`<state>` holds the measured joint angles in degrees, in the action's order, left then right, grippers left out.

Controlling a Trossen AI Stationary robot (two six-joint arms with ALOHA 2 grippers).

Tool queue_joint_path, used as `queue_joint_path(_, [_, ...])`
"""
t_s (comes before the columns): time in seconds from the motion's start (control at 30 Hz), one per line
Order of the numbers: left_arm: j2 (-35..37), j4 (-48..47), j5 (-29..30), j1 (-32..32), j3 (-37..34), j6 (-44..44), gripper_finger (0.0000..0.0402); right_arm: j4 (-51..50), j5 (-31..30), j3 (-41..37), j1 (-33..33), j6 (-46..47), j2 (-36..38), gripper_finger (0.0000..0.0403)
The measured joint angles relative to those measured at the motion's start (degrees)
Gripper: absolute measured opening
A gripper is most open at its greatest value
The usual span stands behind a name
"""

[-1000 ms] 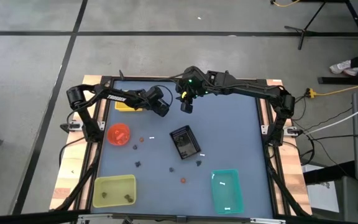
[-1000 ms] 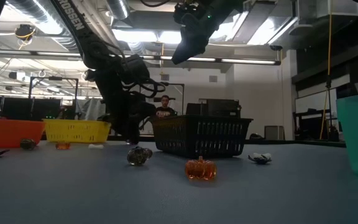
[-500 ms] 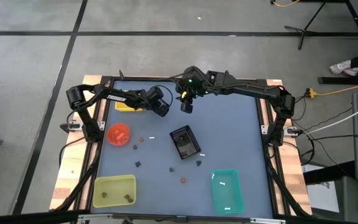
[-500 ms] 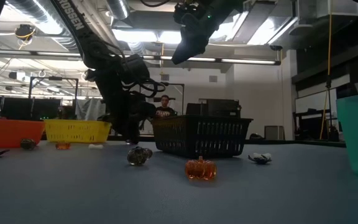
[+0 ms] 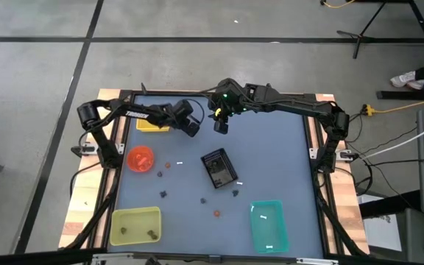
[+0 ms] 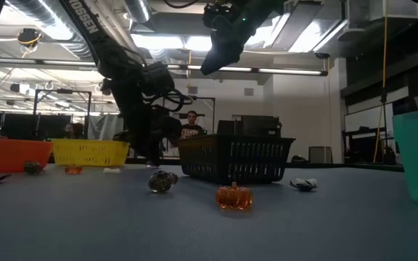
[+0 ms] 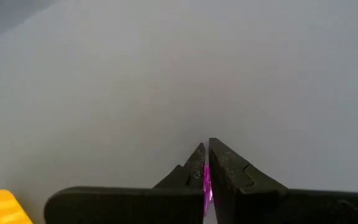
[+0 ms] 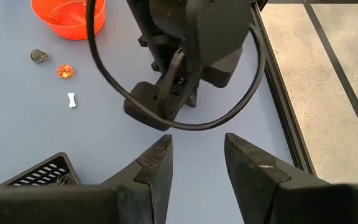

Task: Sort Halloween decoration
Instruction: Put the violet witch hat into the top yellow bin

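I work in a robotics lab or industrial workshop: bare concrete floor point(image 5: 43, 66) with dark taped lines, exposed ceiling ducts point(image 6: 27, 14) and strip lights point(image 6: 289, 71), monitors point(image 6: 256, 125) beyond my surface point(image 5: 271, 162), and cables point(image 5: 400, 109) trailing alongside.

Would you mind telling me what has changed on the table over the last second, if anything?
Very little. The left gripper, low over the mat near the yellow container, finished closing; a thin purple sliver shows between its fingers, though what it is cannot be told. The left arm shifted only slightly. The right gripper stayed raised and open, and the trinkets, black basket and other containers stayed put.
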<state>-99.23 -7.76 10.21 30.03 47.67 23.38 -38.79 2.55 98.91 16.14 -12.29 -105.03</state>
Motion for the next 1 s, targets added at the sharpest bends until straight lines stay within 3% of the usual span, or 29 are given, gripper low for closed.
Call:
queue_joint_path(0.47, [1.2,0.5,-2.0,2.0,0.9,-1.4,0.0000,-0.1,0.0,0.0,0.0,0.0,0.0,0.0144])
queue_joint_path(1.0, [11.7,-4.1,-2.4,6.2,0.9,-3.2,0.0000,-0.3,-0.1,0.0,0.0,0.0,0.0,0.0144])
